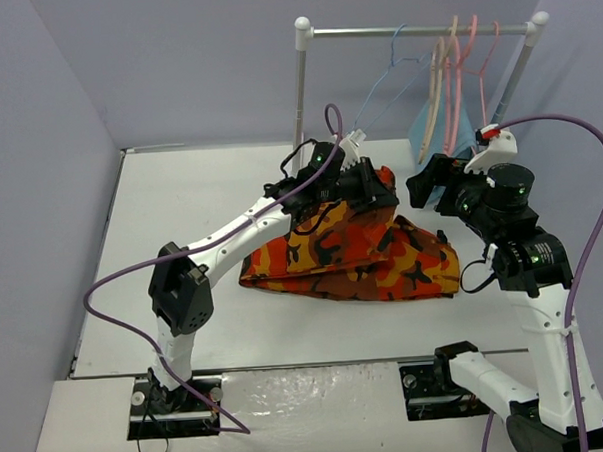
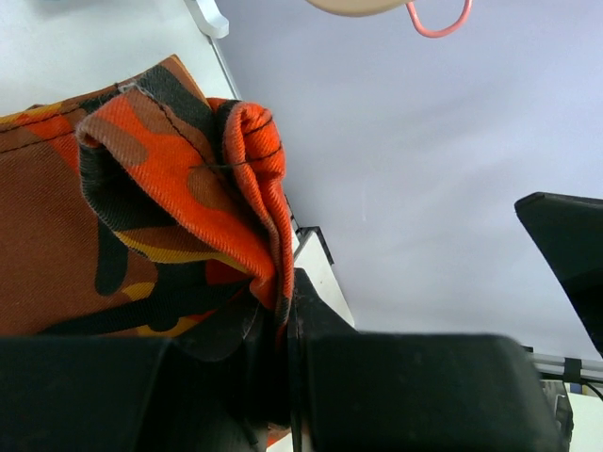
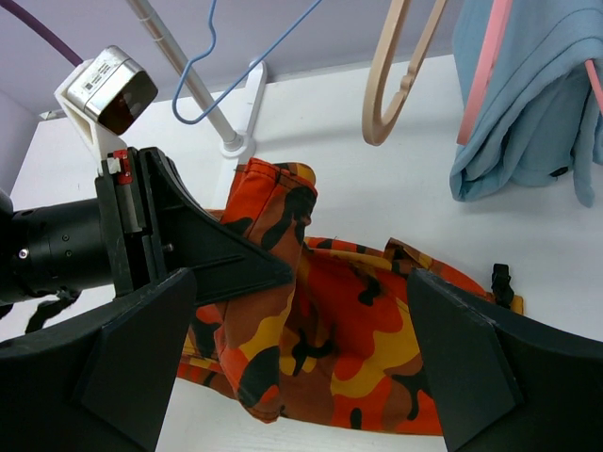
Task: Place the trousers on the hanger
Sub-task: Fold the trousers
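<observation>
The left gripper point(image 1: 368, 186) is clamping its fingers shut on a bunched fold of the trousers point(image 1: 353, 259), holding that end raised off the worktop point(image 1: 181, 211). The rest of the camouflage cloth is lying in a folded heap around the worktop's middle and spreading toward its right edge. Lifting one end this way is probably meant to free a length of fabric that can be fed over the bar of the hanger point(image 3: 254, 68). That thin blue wire hanger is hanging on the rail point(image 1: 413, 28) along the far edge, just beyond the raised fold. The right gripper point(image 1: 420, 188) is hovering near the right side of the heap with its fingers spread wide and holding nothing. It is facing the trousers, as though placed to take a second hold or steady the cloth. The worktop is showing as a plain, smooth white surface, likely letting soft fabric slide easily. Pale lilac walls point(image 1: 174, 61) are closing it in at the left and back. Toward the far right corner, a tan wooden hanger point(image 1: 436, 90), a pink hanger point(image 1: 470, 68) and a teal cloth point(image 3: 528, 104) are crowding the same rail.
</observation>
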Controlling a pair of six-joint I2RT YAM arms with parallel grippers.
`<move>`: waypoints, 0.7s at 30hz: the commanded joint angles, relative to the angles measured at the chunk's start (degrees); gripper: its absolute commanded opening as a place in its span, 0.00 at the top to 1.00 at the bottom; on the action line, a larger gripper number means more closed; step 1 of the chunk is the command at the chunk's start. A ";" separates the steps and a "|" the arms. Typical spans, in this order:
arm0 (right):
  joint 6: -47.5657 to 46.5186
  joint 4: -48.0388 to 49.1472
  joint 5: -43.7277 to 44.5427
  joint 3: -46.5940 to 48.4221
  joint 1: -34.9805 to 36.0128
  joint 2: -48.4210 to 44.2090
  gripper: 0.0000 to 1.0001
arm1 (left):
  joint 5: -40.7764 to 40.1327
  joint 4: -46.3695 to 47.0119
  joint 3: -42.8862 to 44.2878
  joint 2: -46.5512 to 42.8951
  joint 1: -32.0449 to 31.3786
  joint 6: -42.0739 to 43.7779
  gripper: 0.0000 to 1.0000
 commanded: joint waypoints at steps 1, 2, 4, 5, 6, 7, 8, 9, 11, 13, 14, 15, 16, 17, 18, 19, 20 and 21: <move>0.18 2.90 2.31 -0.44 0.13 -0.53 0.09 | 0.34 6.13 4.72 -4.39 -1.38 -0.86 1.00; 0.30 2.90 2.31 -0.63 0.13 -0.47 0.09 | 0.59 6.14 5.22 -3.76 -1.63 -0.61 1.00; 0.42 2.96 2.19 -0.77 0.20 -0.51 0.09 | 1.45 6.84 5.87 -1.99 -2.24 -0.63 1.00; 0.48 2.97 2.18 -0.83 0.20 -0.51 0.09 | 2.00 7.78 5.90 -1.07 -2.57 -1.02 1.00; 0.58 2.92 2.28 -0.93 0.15 -0.46 0.09 | 2.66 9.50 5.55 -0.20 -2.93 -1.88 1.00; 0.62 2.90 2.34 -1.05 0.13 -0.44 0.09 | 3.04 11.35 5.17 0.83 -3.34 -2.62 1.00; 0.62 2.90 2.38 -1.17 0.13 -0.44 0.09 | 3.28 13.26 4.77 1.94 -3.78 -3.29 1.00; 0.64 2.90 2.45 -1.30 0.13 -0.44 0.09 | 3.39 14.74 4.55 3.26 -4.25 -3.61 1.00; 0.71 2.86 2.54 -1.60 0.13 -0.48 0.09 | 3.15 16.05 4.58 5.94 -5.15 -3.24 0.97; 0.75 2.81 2.59 -2.00 0.13 -0.63 0.09 | 3.13 17.16 4.68 7.99 -5.80 -2.83 0.95; 0.81 2.80 2.70 -2.30 0.13 -0.72 0.09 | 3.31 17.94 4.76 9.12 -6.12 -2.76 0.93; 0.88 2.73 2.84 -2.72 0.13 -0.79 0.09 | 3.24 17.75 4.90 10.46 -6.48 -2.62 0.87; 0.88 2.64 2.84 -2.98 0.13 -0.79 0.09 | 3.41 18.67 4.90 11.23 -6.65 -2.20 0.77; 0.88 2.56 2.88 -3.40 0.13 -0.79 0.09 | 2.72 18.42 4.78 11.88 -6.78 -0.94 0.68; 0.88 2.47 2.93 -3.83 0.13 -0.79 0.09 | 1.99 18.12 4.65 12.52 -6.91 0.35 0.59; 0.88 2.46 3.02 -4.22 0.13 -0.79 0.09 | 1.49 17.88 4.46 12.66 -6.92 1.50 0.56; 0.90 2.46 3.12 -4.60 0.13 -0.79 0.09 | 0.99 17.66 4.26 12.73 -6.92 2.65 0.53; 1.06 2.40 3.33 -5.03 0.13 -0.74 0.09 | 0.24 17.66 3.94 12.47 -6.86 3.77 0.49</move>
